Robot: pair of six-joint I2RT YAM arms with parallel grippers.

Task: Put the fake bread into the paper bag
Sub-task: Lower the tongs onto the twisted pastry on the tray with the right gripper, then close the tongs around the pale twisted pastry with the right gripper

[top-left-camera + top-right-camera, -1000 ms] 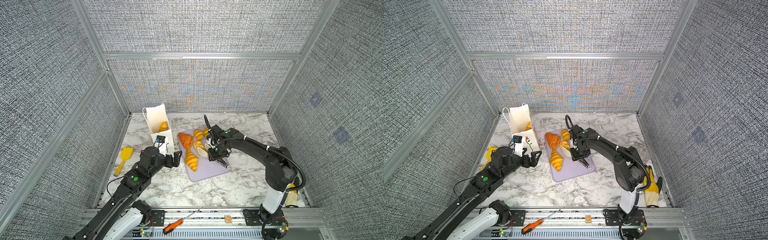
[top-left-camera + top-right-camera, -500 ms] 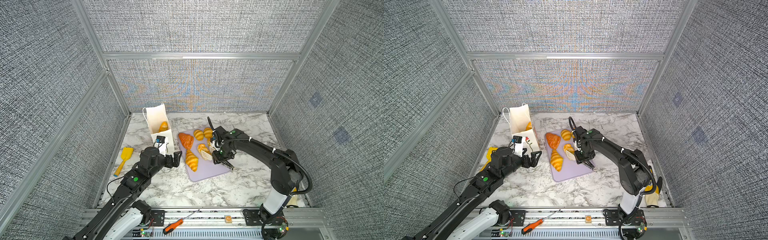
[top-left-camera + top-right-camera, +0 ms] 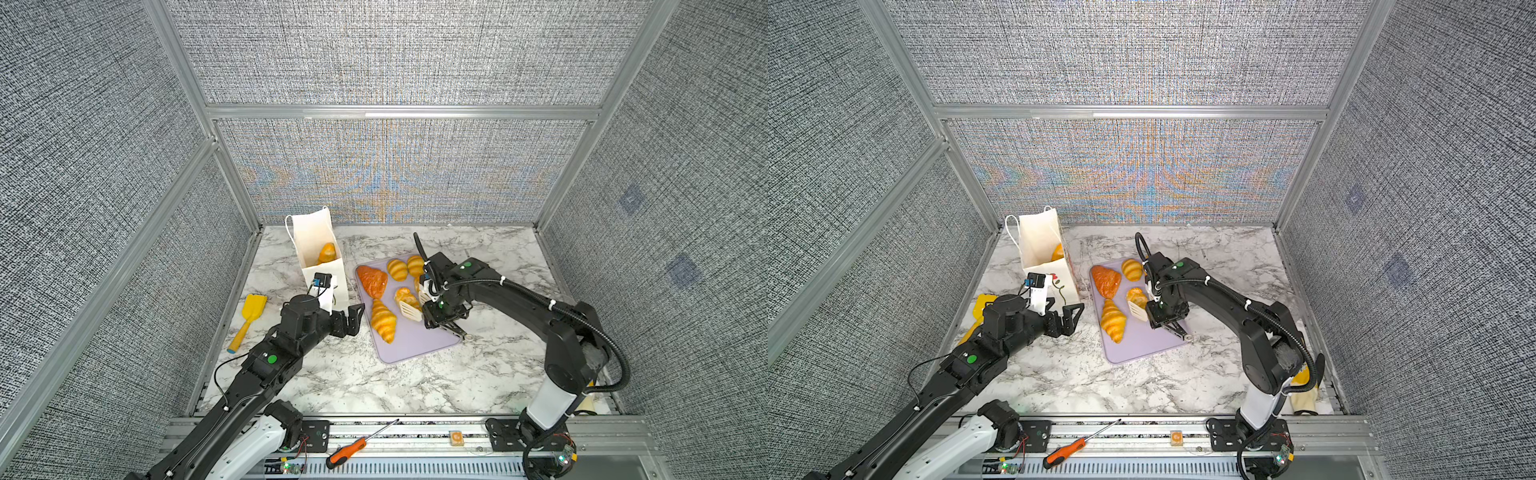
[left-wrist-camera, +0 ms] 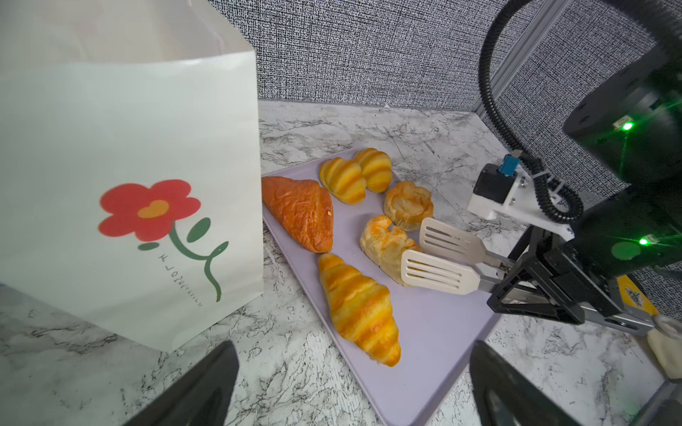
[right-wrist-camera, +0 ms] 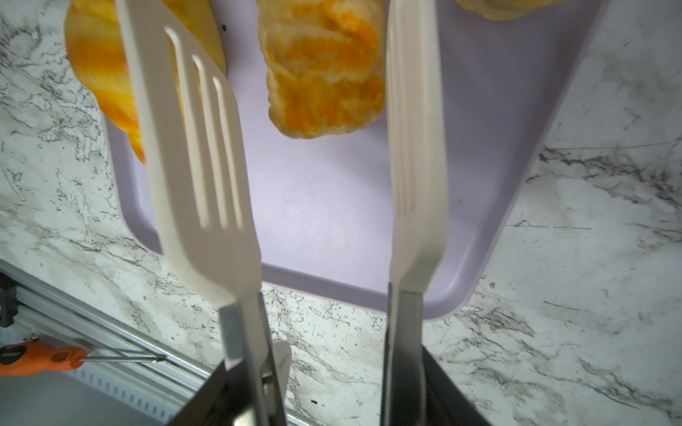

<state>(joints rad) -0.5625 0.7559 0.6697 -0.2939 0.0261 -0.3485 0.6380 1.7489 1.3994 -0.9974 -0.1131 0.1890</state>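
Marble bench (image 3: 415, 390), grey fabric walls (image 3: 395, 174) closing three sides. Fake bread (image 4: 354, 306) mostly lies on the lavender tray (image 3: 417, 343): reddish-brown croissant (image 3: 372, 281), striped roll (image 3: 397, 269), second striped roll (image 3: 414, 266), flaky pastry (image 3: 406, 296), long yellow croissant (image 3: 383, 321). The left wrist view adds a round pastry (image 4: 407, 204). One more piece (image 3: 327, 252) sits inside the paper bag (image 3: 311, 232), which stands upright with its mouth open, just beside the tray's left edge and near the back-left corner. Tray's near-right corner is bare and the bench in front is open. Right jaws are clenched on tongs (image 4: 443, 274). Their white slotted blades stand apart, flanking the flaky pastry's end; can't tell if they touch it. Left jaws are spread wide, empty, raised by the bag's front corner. Yellow spatula (image 3: 248, 320) lies by the left wall, screwdriver (image 3: 345, 452) on the front rail.
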